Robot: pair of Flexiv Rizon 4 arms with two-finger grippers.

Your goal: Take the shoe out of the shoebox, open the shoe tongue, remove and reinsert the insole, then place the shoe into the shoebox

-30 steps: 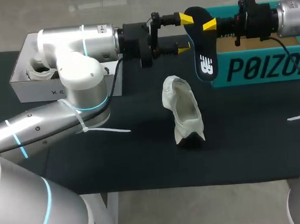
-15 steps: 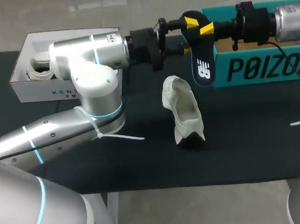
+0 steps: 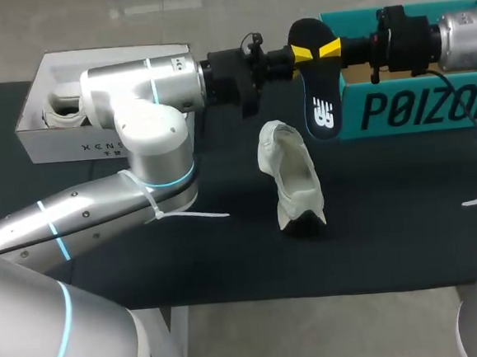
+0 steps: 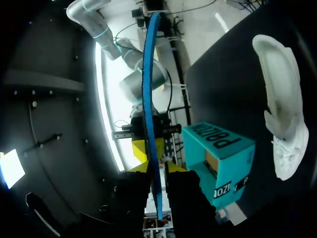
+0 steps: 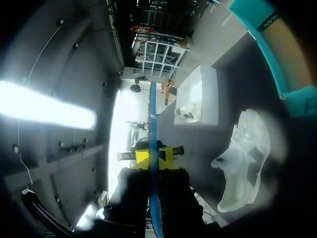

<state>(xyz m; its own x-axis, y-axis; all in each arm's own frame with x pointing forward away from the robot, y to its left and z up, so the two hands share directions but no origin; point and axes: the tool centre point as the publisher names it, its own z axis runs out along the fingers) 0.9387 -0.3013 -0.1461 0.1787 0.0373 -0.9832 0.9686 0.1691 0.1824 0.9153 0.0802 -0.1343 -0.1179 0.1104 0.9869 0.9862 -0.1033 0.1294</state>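
The insole (image 3: 316, 90), black underneath with a white logo and a blue edge, hangs upright in the air before the teal shoebox (image 3: 407, 109). The left gripper (image 4: 157, 171) and right gripper (image 5: 154, 158) both pinch its top. The white shoe (image 3: 292, 178) lies on the table (image 3: 407, 223) below.

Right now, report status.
Both shut on insole, midair: left gripper, right gripper. On table, shoe lying outside teal shoebox. Nothing between insole and shoe.
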